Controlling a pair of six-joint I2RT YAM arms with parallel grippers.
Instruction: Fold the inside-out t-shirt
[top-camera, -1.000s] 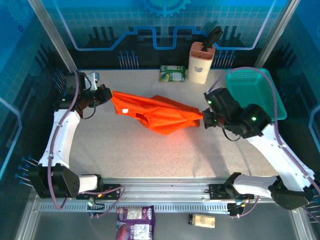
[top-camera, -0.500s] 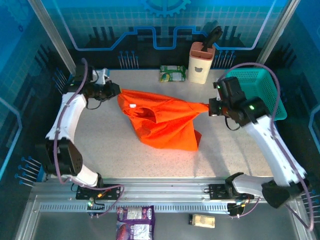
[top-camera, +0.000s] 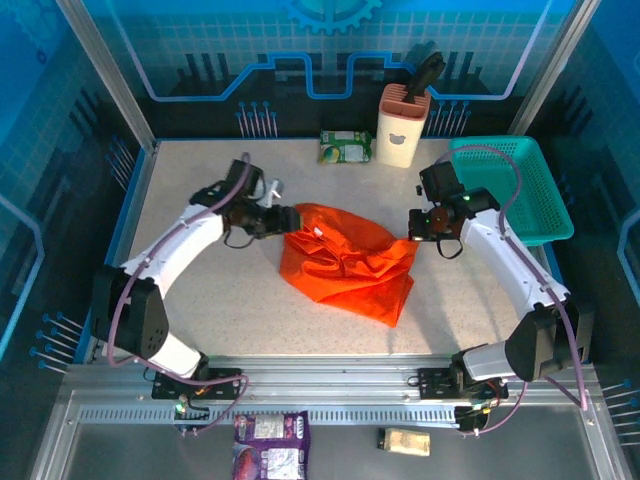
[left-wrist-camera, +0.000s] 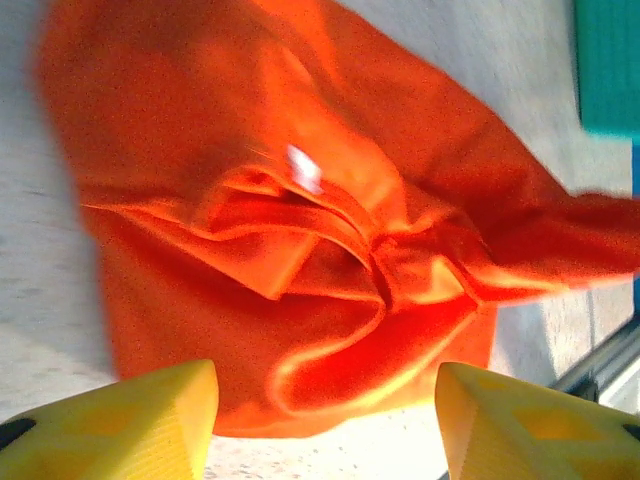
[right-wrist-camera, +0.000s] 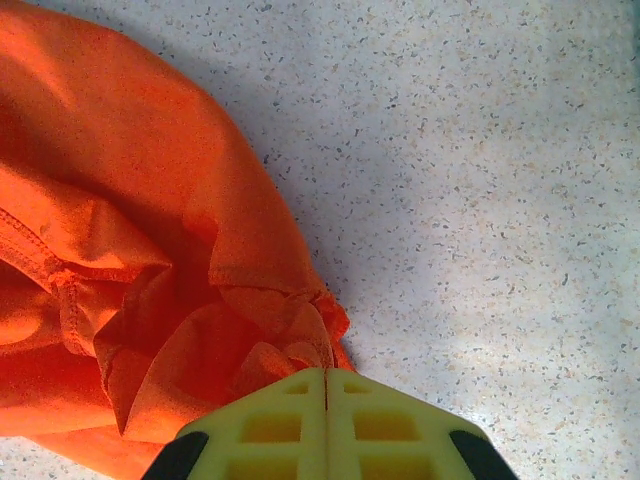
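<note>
I see the orange t-shirt (top-camera: 350, 262) crumpled on the table (top-camera: 250, 310), centre frame. The left gripper (top-camera: 283, 218) has jaws spread just beside its left edge; the right gripper (top-camera: 413, 230) has jaws pinching its right corner.

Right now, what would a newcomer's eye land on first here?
The bright orange t-shirt, crumpled mid-table, grabs the eye. The right gripper is shut on its bunched right edge, while the left gripper stands open at its left edge. A teal mesh basket sits far right.
</note>
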